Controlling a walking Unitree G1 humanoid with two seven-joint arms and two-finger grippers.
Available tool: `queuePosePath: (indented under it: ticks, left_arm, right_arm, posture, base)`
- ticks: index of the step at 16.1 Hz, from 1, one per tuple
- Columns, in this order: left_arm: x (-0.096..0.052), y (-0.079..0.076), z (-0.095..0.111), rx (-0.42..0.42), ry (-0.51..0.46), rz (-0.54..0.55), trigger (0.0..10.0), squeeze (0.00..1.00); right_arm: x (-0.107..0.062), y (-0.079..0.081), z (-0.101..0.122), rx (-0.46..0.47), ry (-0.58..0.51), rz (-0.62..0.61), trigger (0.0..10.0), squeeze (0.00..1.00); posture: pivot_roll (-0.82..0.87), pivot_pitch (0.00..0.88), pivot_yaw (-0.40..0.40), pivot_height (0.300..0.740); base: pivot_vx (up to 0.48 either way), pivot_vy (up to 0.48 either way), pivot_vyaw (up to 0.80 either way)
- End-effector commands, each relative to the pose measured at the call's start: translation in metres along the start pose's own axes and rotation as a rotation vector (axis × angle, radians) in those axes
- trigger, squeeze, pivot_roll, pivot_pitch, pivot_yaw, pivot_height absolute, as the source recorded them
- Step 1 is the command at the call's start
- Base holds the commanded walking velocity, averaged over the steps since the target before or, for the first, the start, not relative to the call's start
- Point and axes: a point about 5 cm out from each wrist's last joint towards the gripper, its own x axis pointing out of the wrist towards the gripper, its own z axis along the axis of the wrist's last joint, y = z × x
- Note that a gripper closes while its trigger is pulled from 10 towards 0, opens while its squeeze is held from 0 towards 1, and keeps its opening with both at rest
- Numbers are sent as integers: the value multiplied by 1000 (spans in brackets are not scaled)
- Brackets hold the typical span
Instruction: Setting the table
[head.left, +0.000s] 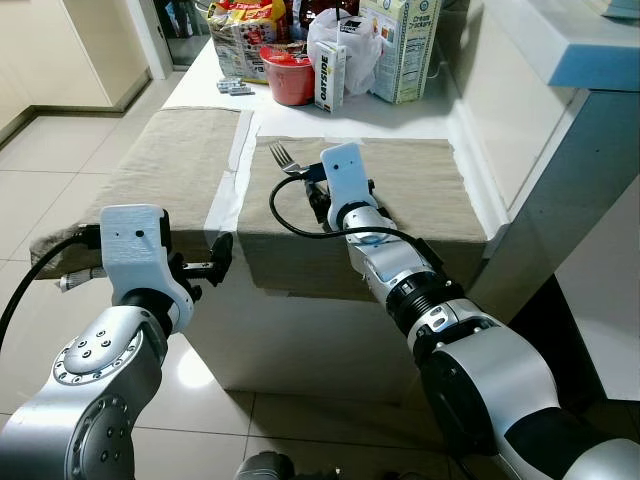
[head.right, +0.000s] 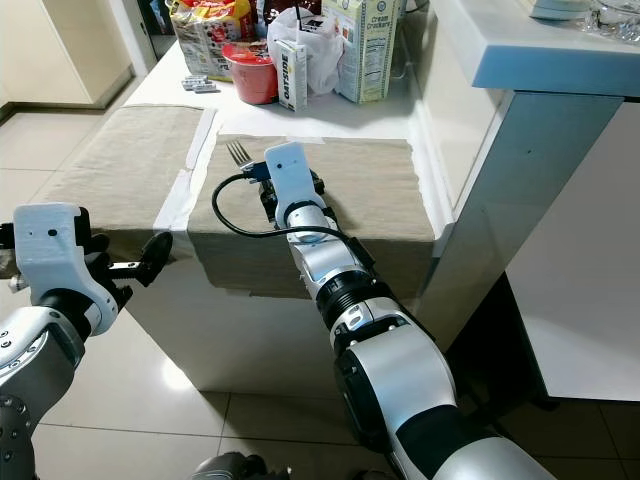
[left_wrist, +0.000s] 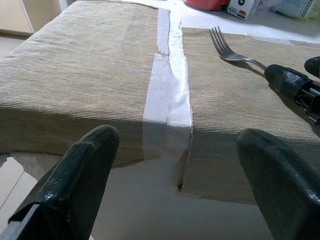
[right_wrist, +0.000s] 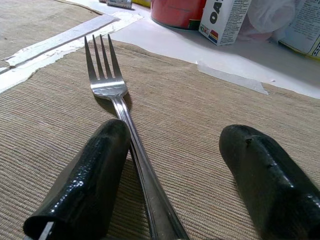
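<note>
A silver fork lies flat on the right beige placemat, tines toward the far side of the table. My right gripper is low over the fork's handle and open. The handle runs between the fingers, close against one finger, with a wide gap to the other. From the head, the right gripper sits at the mat's left part, hiding most of the fork's handle. My left gripper is open and holds nothing. It hovers off the table's front edge, facing the white tape strip between the two mats.
A second beige placemat covers the table's left part. At the far end stand a red bowl, an Oatside carton, a cracker box, a white bag and snack packs. A white counter borders the right.
</note>
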Motion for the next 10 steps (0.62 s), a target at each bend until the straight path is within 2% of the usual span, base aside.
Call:
queuePosePath:
  ticks: [1,10]
  left_arm:
    - [1,0,-1,7,5,7,10000,0]
    - [1,0,-1,7,5,7,10000,0]
  right_arm:
    - [-11,17,-50,27,202,47,10000,0]
    - [-11,17,-50,27,202,47,10000,0]
  posture:
    - [196,101,51,740]
    - [196,101,51,740]
  base:
    - [0,0,0]
    - [0,0,0]
